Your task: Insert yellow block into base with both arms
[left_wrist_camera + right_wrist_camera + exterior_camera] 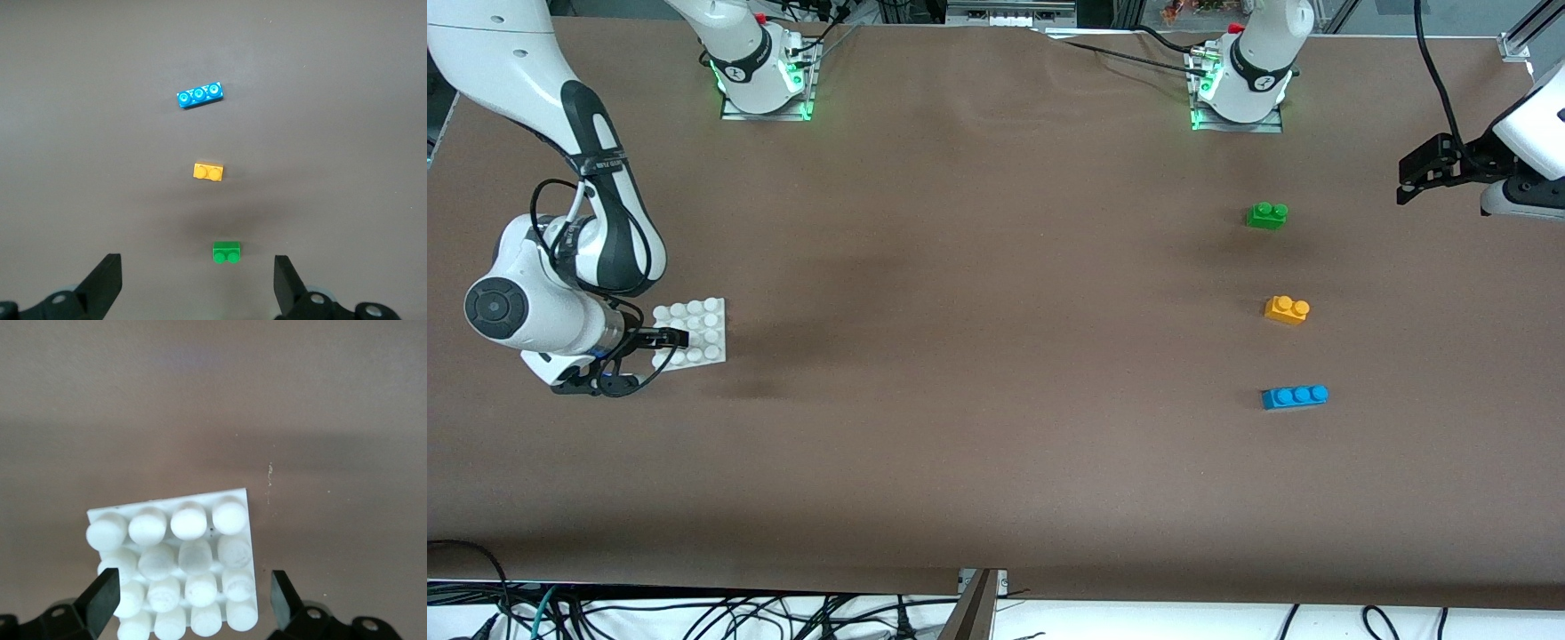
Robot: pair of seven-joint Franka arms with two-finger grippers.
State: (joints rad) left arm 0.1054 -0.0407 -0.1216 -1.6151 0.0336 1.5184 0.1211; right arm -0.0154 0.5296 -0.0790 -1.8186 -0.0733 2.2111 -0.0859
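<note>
Fingers (pixel 101 600) of the right gripper (pixel 193 603) stand wide apart at the white base (pixel 175 547); whether both are clear of the plate cannot be told, but they are not squeezed onto it. In the front view this gripper (pixel 660 339) is seen at the base (pixel 703 331), toward the right arm's end of the table, and the plate lies flat on the brown table (pixel 978 311) with its studs up.

Fingers (pixel 107 277) of the left gripper (pixel 197 283) are also spread fully and hold nothing. Seen from the front, this gripper (pixel 1409 182) hangs in the air over the table's edge at the left arm's end. Past its fingertips three bricks lie in a row: first the green brick (pixel 227 252), then the yellow block (pixel 208 171), then the blue brick (pixel 199 95). The yellow block (pixel 1287 309) rests on the table, studs up, between the green brick (pixel 1267 215) and the blue brick (pixel 1295 396), well apart from the base.
</note>
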